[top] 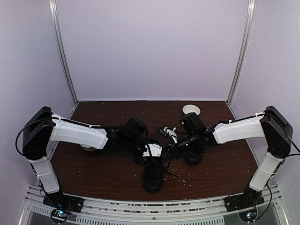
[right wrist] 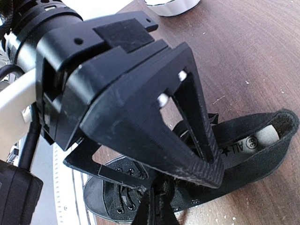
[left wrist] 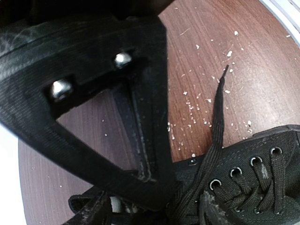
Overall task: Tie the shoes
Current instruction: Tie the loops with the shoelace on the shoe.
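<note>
Fingers of right claw (right wrist: pixel 157 185) clenched tight, tips together, pinching thin black lace (right wrist: pixel 149 211) strands that rise off the near shoe (right wrist: pixel 262 140), an all-black low-top canvas lace-up sneaker w/ open collar & printed pale insole. Claw hangs just above that shoe's eyelet rows. Seen from overhead, the near shoe sits approx. midway along the near edge of the dark brown wood-grain table (top: pixel 103 173), toe pointing at that edge.

Left claw (top: pixel 153 155) reaches in from the left side, over the shoe's far end. Its wrist cam shows one black triangular finger (left wrist: pixel 93 108) filling the upper left, tip down by the shoe's side. This claw is partly open. Loose lace end (left wrist: pixel 219 108) lies flat on the table beside that finger, its other end on the shoe.

Second shoe (top: pixel 193 155), same black, is just right of the first, mostly hidden under the right arm. Pale crumbs (left wrist: pixel 192 107) scattered round the shoes. Small round white bowl (top: pixel 191 109) stands near the far right corner, well apart.
</note>
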Robot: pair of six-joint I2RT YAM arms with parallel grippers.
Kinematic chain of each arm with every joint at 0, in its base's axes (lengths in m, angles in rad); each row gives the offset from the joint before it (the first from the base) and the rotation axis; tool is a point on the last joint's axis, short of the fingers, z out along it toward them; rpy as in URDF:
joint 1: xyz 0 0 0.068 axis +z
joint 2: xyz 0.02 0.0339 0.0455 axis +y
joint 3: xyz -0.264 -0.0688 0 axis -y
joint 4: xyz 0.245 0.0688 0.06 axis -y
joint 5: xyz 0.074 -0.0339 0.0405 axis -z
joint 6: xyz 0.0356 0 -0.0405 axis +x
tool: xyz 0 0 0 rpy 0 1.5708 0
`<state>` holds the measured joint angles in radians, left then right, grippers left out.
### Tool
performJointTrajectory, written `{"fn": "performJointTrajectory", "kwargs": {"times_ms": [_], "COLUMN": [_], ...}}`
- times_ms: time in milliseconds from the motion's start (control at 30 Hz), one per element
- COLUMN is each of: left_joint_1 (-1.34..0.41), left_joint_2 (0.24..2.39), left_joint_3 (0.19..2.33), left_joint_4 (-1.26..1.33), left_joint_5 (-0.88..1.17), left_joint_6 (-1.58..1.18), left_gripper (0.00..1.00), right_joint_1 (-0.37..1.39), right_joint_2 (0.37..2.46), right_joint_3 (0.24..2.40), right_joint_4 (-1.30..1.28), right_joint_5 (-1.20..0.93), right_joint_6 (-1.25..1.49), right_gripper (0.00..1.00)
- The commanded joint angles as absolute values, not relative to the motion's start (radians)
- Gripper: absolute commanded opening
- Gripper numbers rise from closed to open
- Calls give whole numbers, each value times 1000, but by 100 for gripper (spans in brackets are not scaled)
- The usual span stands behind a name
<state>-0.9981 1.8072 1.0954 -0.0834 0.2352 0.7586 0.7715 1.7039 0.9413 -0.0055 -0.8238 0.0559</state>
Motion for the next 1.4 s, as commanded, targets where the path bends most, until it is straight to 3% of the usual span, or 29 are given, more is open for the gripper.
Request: {"fn": "performJointTrajectory", "kwargs": {"times_ms": [0, 200, 367, 600, 833, 1033, 1167, 1367], "left_joint_1": [-1005, -1013, -1014, -1000, -984, -982, -982, -982], "left_joint_2": [1790, 1819, 1791, 1742, 1729, 1757, 1760, 1742], "left_joint_3": [1085, 1111, 1081, 1035, 1010, 1030, 1024, 1003], "left_joint_4": [-91, -106, -32, 61, 114, 93, 103, 144], "left_joint_5": [234, 178, 141, 166, 164, 154, 142, 148], "left_joint_6": [782, 780, 730, 678, 631, 627, 622, 614], "left_gripper": [64, 51, 31, 20, 17, 2, 0, 0], "right_joint_1": [765, 765, 765, 766, 765, 766, 743, 675], "right_joint_2": [1695, 1694, 1690, 1690, 1691, 1694, 1667, 1661], "right_joint_3": [951, 954, 957, 956, 958, 965, 951, 927], "right_joint_4": [-6, -5, -18, -30, -43, -44, -23, 67], "right_joint_5": [-830, -831, -834, -838, -844, -872, -883, -898], "right_joint_6": [51, 53, 48, 40, 32, 31, 38, 92], "right_gripper": [0, 0, 0, 0, 0, 0, 14, 18]}}
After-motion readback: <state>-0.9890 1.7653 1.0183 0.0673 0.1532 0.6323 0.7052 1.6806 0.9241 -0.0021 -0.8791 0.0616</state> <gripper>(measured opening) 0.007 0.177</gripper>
